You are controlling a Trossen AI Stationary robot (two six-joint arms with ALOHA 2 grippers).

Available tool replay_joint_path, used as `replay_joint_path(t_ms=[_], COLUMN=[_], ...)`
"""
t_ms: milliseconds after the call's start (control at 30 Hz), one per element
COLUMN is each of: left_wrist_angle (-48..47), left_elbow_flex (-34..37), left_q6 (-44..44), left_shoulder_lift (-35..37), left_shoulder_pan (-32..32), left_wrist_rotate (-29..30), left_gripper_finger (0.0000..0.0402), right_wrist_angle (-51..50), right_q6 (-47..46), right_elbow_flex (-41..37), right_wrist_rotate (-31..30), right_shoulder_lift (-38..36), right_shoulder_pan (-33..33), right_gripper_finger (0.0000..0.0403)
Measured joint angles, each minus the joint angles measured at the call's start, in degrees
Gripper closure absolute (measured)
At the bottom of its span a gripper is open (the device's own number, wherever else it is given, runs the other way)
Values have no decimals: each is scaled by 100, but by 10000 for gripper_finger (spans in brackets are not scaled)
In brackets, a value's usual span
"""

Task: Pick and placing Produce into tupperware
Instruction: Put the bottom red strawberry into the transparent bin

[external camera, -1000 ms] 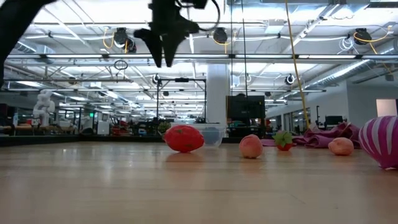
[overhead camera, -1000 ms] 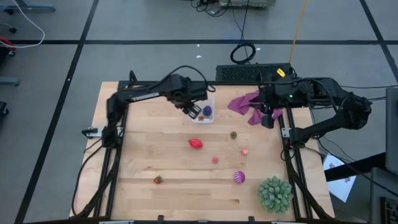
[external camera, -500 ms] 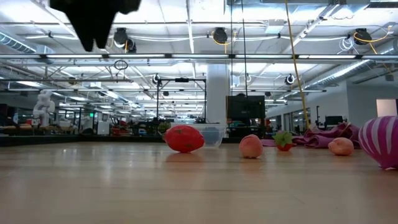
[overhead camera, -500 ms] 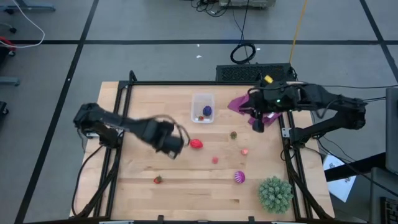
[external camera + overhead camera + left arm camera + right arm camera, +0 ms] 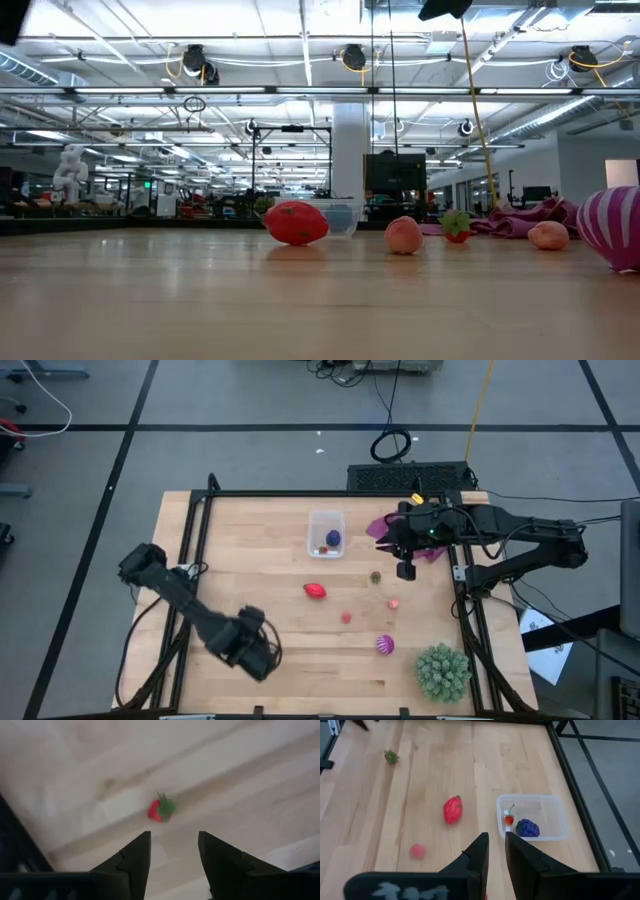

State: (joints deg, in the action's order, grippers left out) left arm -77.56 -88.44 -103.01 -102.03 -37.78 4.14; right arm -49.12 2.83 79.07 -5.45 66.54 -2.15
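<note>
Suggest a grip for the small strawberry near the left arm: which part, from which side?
Take the strawberry across its red body, not the green leaf cap, coming straight down. It lies alone on bare table, and the left tool is open right beside it.

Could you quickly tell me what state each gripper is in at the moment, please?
Left gripper: open, empty, above the small strawberry near the table's front.
Right gripper: jaws nearly together, a thin gap, holding nothing, beside the purple cloth.
</note>
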Motion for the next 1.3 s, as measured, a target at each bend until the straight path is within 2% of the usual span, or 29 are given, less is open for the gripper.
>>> replay_joint_path(t_ms=[133,300,567,733,967,1067,1200,1300], left_wrist_angle=[252,221,61,20,-549,-338,359,847], left_elbow_flex=[1,2,2,2,200,546,1055,1364], left_q6=[-35,424,1260,1871,1727,1651,1834,1941], left_shoulder_lift=[-388,-660,-711,-713,-709,-677,-588,-373], left_shoulder_pan=[-265,-450,-582,-641,-906,-1022,-1130,-1212], left_wrist_rotate=[-67,6,586,675,1078,989,461,416], left_gripper_finger=[231,231,231,231,231,231,235,248], right_wrist_angle=[163,377,473,477,894,1055,1165,1165], right_q6=[-13,-36,-238,-313,-362,-219,-220,-409], right_elbow_flex=[0,0,0,0,0,0,0,0], right_wrist_rotate=[181,388,426,426,428,428,428,428], right_shoulder_lift=[0,0,0,0,0,0,0,0], right_shoulder_pan=[0,0,0,0,0,0,0,0], right_gripper_finger=[346,346,346,346,346,346,346,346])
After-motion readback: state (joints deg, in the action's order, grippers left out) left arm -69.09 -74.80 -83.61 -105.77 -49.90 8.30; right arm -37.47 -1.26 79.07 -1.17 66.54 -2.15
